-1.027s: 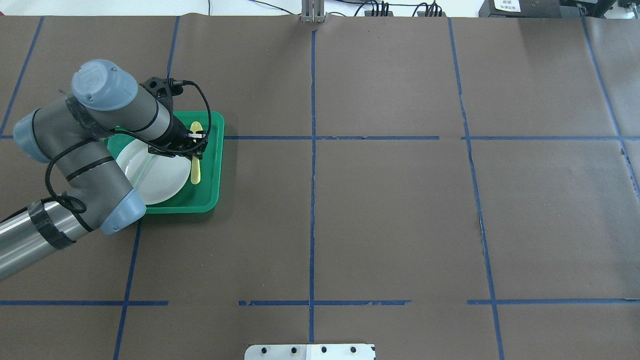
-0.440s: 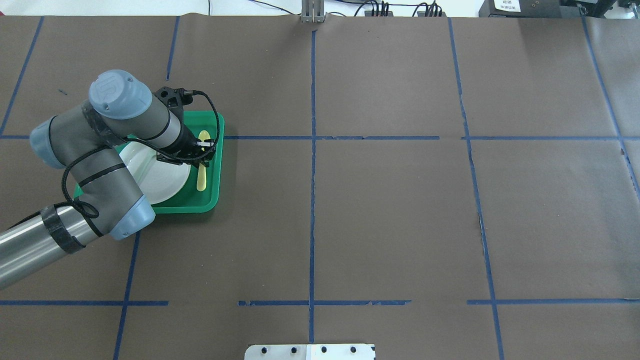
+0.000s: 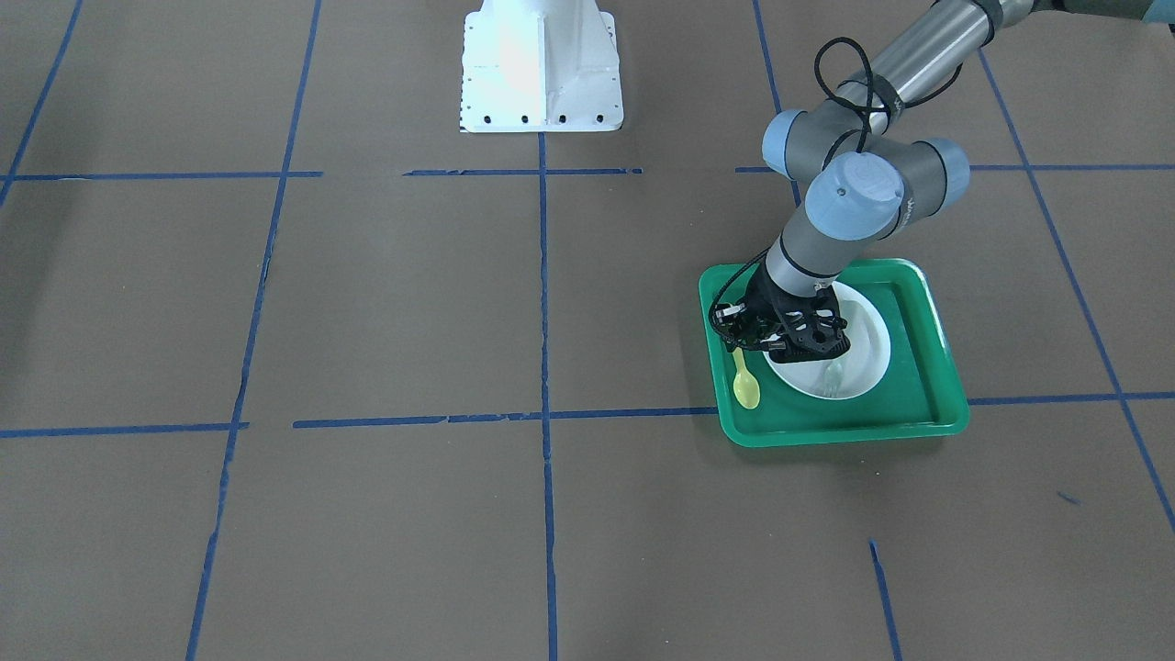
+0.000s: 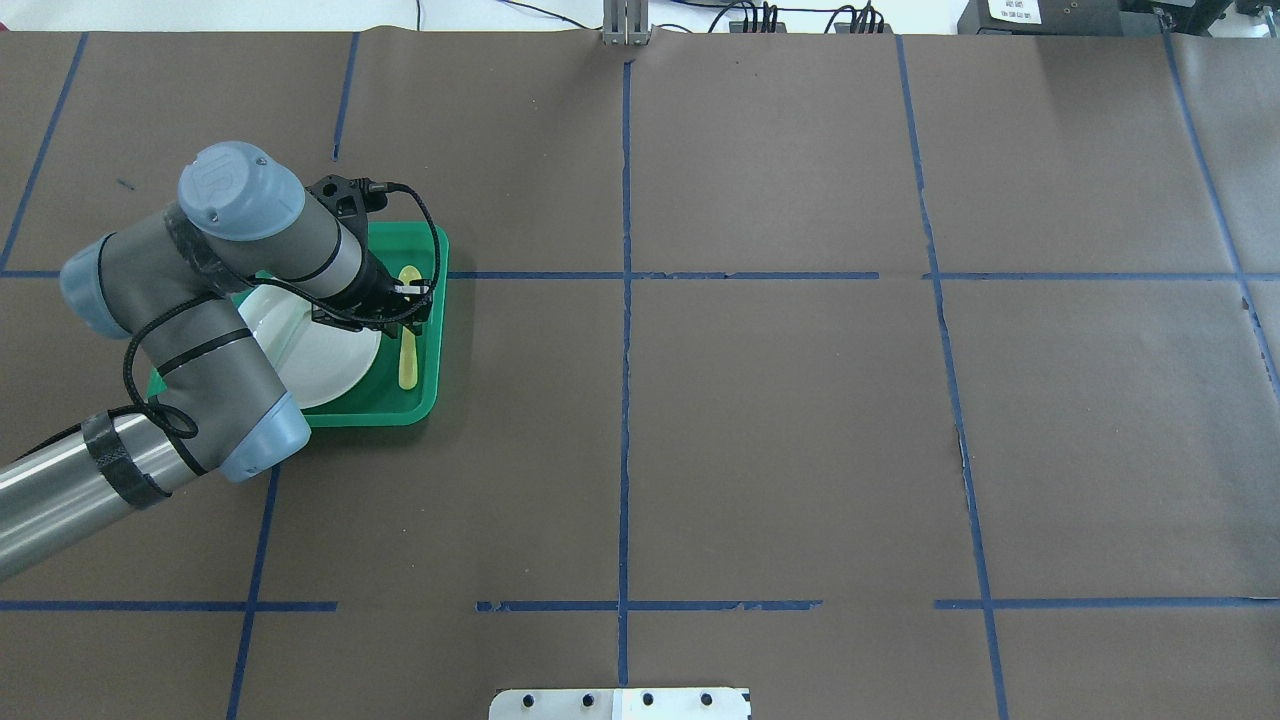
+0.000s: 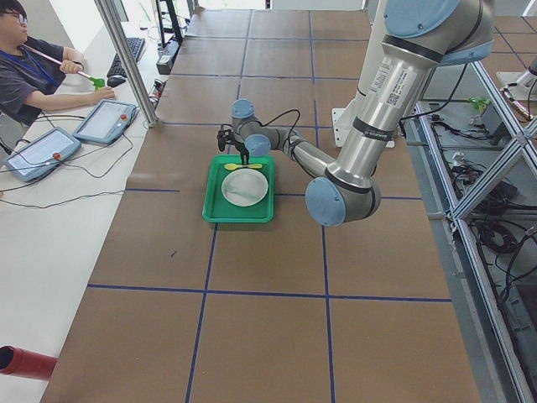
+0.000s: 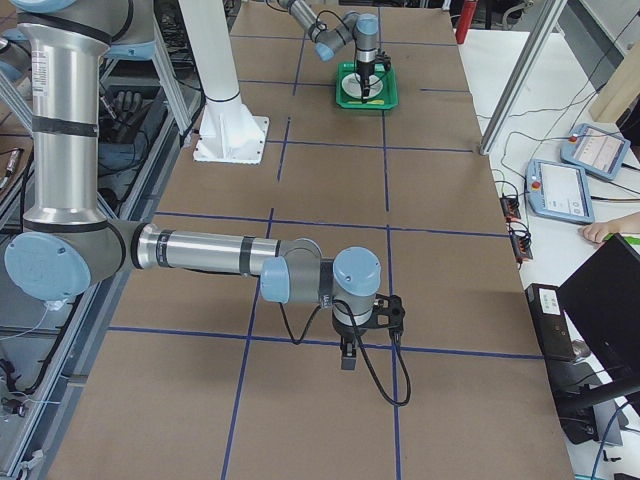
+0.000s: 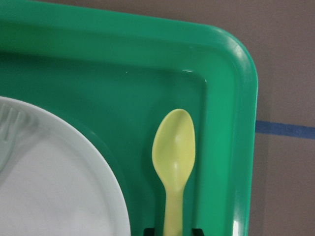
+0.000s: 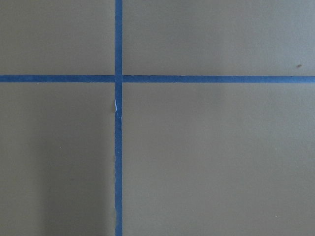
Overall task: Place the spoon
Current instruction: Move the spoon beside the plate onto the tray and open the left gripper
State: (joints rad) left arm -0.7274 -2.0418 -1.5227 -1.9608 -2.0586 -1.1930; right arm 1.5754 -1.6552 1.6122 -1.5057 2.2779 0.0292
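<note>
Left pincer point(image 7: 173, 231) opening at spoon point(image 7: 173, 147) handle | spoon between plate point(image 7: 59, 187) and tray point(image 7: 231, 98) wall, narrow gaps

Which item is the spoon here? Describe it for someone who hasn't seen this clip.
On the brown table sits one green tray. Beside its white plate, along the tray's wall, lies the spoon: pale yellow, oval bowl, unlike the translucent fork on the plate.
</note>
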